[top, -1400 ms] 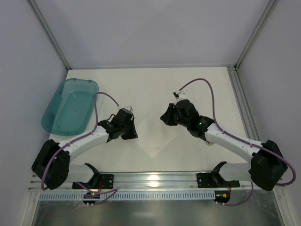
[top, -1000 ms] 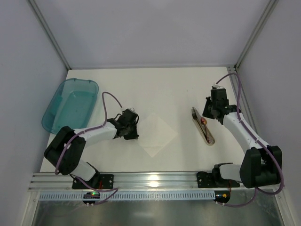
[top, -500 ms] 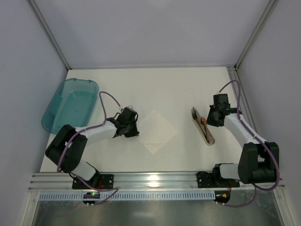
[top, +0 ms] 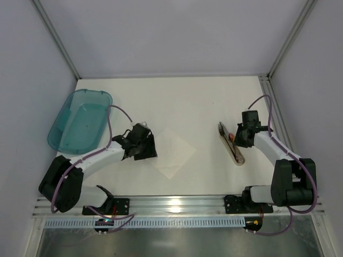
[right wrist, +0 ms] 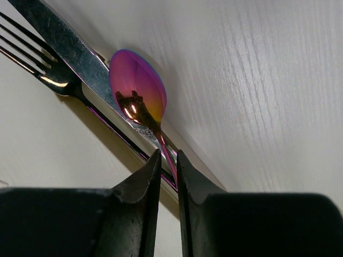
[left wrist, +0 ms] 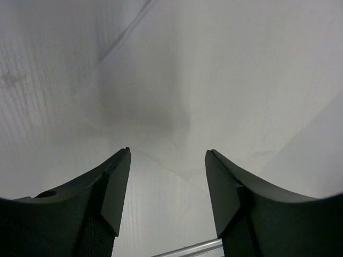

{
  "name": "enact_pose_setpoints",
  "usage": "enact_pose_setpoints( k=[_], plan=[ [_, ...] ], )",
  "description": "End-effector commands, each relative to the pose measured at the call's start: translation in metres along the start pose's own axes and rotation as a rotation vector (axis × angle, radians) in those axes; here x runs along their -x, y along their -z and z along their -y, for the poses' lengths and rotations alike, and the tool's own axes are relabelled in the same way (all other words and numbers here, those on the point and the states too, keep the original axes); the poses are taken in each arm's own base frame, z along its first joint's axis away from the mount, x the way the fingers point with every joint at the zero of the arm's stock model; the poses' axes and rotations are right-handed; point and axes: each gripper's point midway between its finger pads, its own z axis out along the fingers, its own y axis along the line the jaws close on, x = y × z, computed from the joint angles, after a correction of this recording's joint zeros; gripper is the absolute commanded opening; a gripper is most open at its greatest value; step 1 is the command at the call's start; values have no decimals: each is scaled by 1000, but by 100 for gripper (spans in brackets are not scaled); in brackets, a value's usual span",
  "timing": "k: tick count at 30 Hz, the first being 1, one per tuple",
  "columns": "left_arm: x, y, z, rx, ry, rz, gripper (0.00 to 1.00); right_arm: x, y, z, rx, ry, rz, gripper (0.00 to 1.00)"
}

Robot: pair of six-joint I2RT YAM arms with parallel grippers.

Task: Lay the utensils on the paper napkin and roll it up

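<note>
The paper napkin [top: 174,152] lies flat as a white diamond near the table's middle. My left gripper [top: 149,151] is at its left corner, and in the left wrist view it [left wrist: 168,153] stands open with a corner of the napkin [left wrist: 225,80] lying between its fingers, untouched. The utensils [top: 231,143] lie side by side on the right. The right wrist view shows a silvery fork [right wrist: 32,48], a knife [right wrist: 72,51] and an iridescent pink-gold spoon [right wrist: 138,88]. My right gripper [right wrist: 168,153] is down at them, its jaws a narrow gap apart, straddling the spoon's thin handle.
A translucent teal tub [top: 80,120] sits at the table's left edge. A metal rail [top: 171,204] runs along the near edge, and a frame post [top: 270,107] lines the right side, close behind the right arm.
My left gripper has opened and released the napkin corner, and the napkin has shifted slightly toward the near left. The right gripper has settled over the spoon handle, its jaws a little wider.
</note>
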Motion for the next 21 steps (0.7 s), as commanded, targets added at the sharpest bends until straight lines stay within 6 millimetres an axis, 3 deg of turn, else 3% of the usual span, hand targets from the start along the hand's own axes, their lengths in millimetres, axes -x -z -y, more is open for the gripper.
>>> enact_pose_setpoints(
  k=[1,4,5,13,21],
  plan=[
    [23,31,21,-75,-27,53,63,6,-4,-6,32,-3,27,20],
    [32,53,39,-161,-32,82,83,3,-8,-4,24,4,12,20],
    [34,59,44,-186,-32,91,99,1,-9,-4,20,2,3,20],
    [46,98,55,-265,-24,172,100,-4,-17,-1,9,5,-16,20],
    [47,105,54,-266,-28,182,100,-6,-20,-1,4,6,-30,15]
  ],
)
